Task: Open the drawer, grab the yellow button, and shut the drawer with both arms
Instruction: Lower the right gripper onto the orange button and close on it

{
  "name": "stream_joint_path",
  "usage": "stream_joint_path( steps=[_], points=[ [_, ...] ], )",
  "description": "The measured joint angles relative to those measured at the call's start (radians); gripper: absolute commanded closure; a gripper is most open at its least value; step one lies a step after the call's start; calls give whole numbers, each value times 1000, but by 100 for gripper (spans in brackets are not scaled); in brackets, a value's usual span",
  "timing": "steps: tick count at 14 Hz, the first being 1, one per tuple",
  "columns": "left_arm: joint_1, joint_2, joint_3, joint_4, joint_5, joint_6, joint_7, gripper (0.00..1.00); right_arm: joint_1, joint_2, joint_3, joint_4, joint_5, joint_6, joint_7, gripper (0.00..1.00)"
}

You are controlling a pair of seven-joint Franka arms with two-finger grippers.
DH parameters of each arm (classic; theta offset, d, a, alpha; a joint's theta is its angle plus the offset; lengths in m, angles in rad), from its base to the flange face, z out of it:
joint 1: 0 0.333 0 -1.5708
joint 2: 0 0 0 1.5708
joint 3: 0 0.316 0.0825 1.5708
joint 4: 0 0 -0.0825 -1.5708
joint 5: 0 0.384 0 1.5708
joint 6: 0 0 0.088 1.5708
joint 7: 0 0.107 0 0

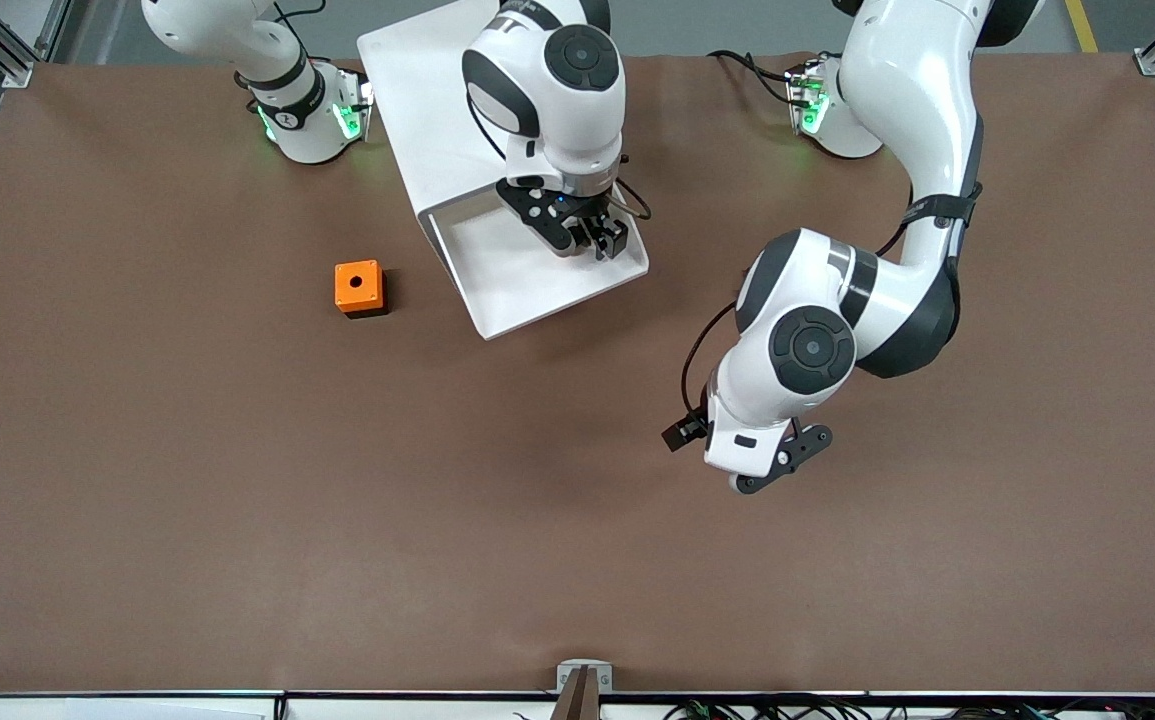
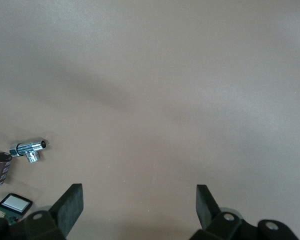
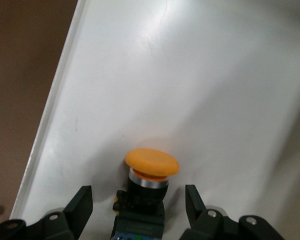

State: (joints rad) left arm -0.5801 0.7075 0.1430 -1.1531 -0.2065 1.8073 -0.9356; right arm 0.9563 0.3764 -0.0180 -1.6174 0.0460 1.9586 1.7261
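The drawer [image 1: 522, 295] stands pulled out of the white cabinet [image 1: 417, 70], its tray open to the top. The button [image 3: 151, 176] lies on the drawer floor [image 3: 190, 75], with its orange cap, black body and a bit of blue at the rear. My right gripper [image 1: 597, 240] reaches down into the drawer. In the right wrist view the right gripper [image 3: 139, 201] is open and straddles the button's black body, with a gap on each side. In the front view the arm hides the button. My left gripper [image 1: 737, 452] hangs open over bare table [image 2: 150, 100] toward the left arm's end, holding nothing.
An orange cube with a hole [image 1: 358, 286] sits on the table beside the drawer, toward the right arm's end. Beside my left gripper [image 2: 139, 201] lie a small metal fitting [image 2: 30, 148], a brown cylinder [image 2: 0, 169] and a small black-and-white part [image 2: 14, 204].
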Motion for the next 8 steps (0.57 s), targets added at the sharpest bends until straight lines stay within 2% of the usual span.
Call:
stream_joint_path(
  steps=[2, 7, 8],
  points=[
    [0, 0, 0, 0, 0, 0, 0, 1, 4, 0, 0, 0, 0, 0, 3, 29],
    [0, 0, 0, 0, 0, 0, 0, 1, 4, 0, -2, 0, 0, -3, 3, 29],
    [0, 0, 0, 0, 0, 0, 0, 1, 4, 0, -2, 0, 0, -3, 3, 33]
  ],
)
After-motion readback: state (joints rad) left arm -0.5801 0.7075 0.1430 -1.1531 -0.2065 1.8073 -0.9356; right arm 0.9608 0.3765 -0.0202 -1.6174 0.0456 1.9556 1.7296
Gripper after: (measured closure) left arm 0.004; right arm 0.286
